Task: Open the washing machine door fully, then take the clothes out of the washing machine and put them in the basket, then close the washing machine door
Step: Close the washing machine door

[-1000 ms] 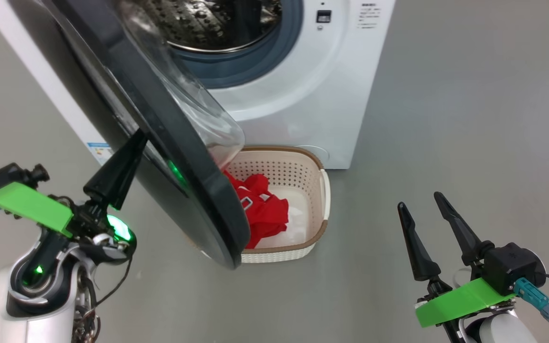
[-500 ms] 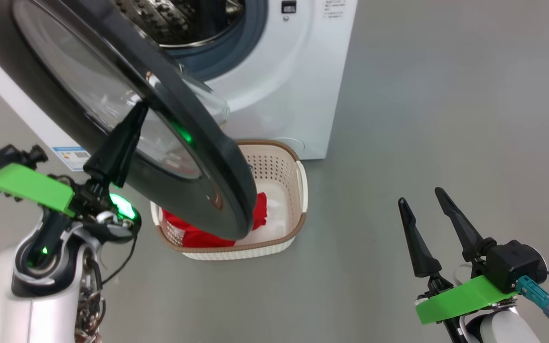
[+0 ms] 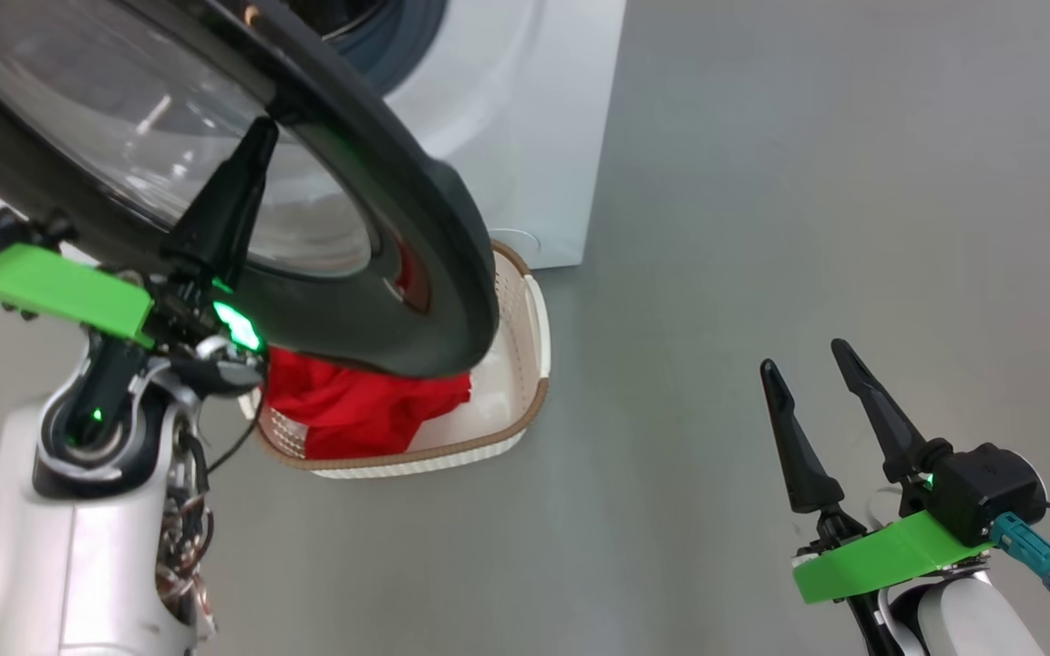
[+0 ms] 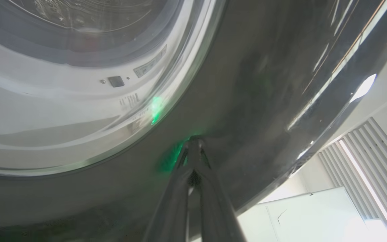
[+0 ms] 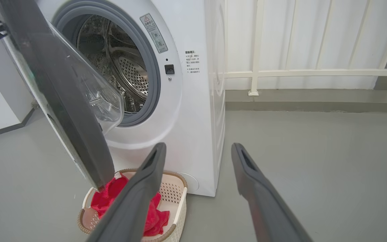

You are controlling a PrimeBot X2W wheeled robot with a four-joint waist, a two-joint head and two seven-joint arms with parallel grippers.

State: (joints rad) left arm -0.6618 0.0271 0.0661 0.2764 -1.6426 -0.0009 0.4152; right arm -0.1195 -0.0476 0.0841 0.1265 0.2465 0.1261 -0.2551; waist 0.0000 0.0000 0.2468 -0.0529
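Red clothes (image 3: pixel 352 410) lie in the basket (image 3: pixel 511 383) at the foot of the washing machine (image 3: pixel 525 118) as your left gripper (image 3: pixel 261 132), fingers pressed together, has pushed the washing machine door (image 3: pixel 434 237) partway toward it, leaving only the close, while your right gripper (image 3: pixel 803 357) hangs spread, empty.

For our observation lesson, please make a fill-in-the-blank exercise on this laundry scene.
The bright red fabric clothes lie in the cream perforated plastic ____.
The left end effector, tips against the round glossy black-rimmed door, is ____.
The right end effector, holding nothing, is ____.
Missing: basket, shut, open.
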